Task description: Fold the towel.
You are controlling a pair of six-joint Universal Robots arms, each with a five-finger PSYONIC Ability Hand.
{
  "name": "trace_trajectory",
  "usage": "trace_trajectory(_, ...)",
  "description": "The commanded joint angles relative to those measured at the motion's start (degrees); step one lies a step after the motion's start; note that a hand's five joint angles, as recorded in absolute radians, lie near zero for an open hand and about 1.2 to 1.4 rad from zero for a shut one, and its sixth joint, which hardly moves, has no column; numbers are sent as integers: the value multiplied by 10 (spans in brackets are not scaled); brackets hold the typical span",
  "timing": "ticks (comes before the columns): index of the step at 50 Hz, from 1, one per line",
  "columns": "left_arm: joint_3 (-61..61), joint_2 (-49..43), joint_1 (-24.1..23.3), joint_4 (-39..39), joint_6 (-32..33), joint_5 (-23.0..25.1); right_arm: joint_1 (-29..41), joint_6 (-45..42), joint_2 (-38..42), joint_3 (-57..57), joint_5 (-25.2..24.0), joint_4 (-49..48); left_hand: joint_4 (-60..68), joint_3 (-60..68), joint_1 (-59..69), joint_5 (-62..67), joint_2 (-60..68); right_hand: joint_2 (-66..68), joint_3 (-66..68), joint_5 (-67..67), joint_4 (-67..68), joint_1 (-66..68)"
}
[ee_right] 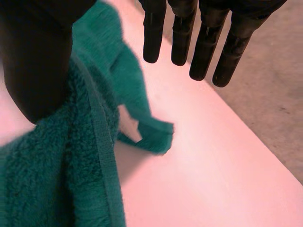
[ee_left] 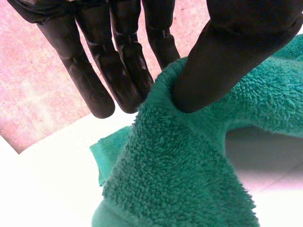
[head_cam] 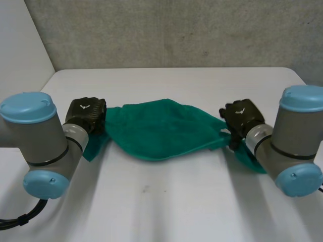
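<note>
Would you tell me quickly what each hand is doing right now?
Left hand: closed on the towel, pinching one end.
Right hand: open, with the towel's other end under its thumb.

Plain teal-green towel [head_cam: 156, 131]; black left hand [head_cam: 87, 113] and right hand [head_cam: 242, 117] at the towel's ends; white table [head_cam: 166, 201] beneath it; grey arms [head_cam: 43, 143] with light-blue caps [head_cam: 26, 107]; speckled grey wall [head_cam: 176, 30] behind it.

Look at your robot: its left arm [head_cam: 43, 138] and right arm [head_cam: 298, 133] are fat grey tubes with round light-blue caps [head_cam: 26, 107] and a thin dark ring [head_cam: 48, 160] around each. The left hand [head_cam: 87, 115] and right hand [head_cam: 243, 117] are black, each with a small white mark [head_cam: 84, 107] on the back. The fingers [ee_left: 97, 90] are long and smooth with round tips, and the thumb [ee_left: 222, 61] is thick.
</note>
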Motion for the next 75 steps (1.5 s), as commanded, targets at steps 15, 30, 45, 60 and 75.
trace_trajectory(15, -38, 69, 12, 1, -2, 4, -156, 242, 0, -54, -132, 246, 115, 116, 151, 145, 112, -1, 4, 10, 10, 32)
trace_trajectory(30, -37, 66, 25, 4, -2, 4, -170, 161, 1, 58, -138, 141, 115, 116, 151, 145, 112, 17, 23, 28, 28, 51)
trace_trajectory(45, -38, 67, 28, 0, -2, 4, -170, 152, 23, 45, -84, 71, 115, 116, 151, 145, 112, 555, 561, 566, 566, 589)
trace_trajectory(60, -67, 159, 46, -137, 3, 23, -164, -39, -212, 69, -78, 166, 115, 116, 151, 145, 112, 555, 561, 566, 566, 589)
trace_trajectory(75, -119, 125, 81, -198, 90, 106, -94, -291, -142, 101, 19, 248, 115, 116, 151, 145, 112, 555, 561, 566, 566, 589)
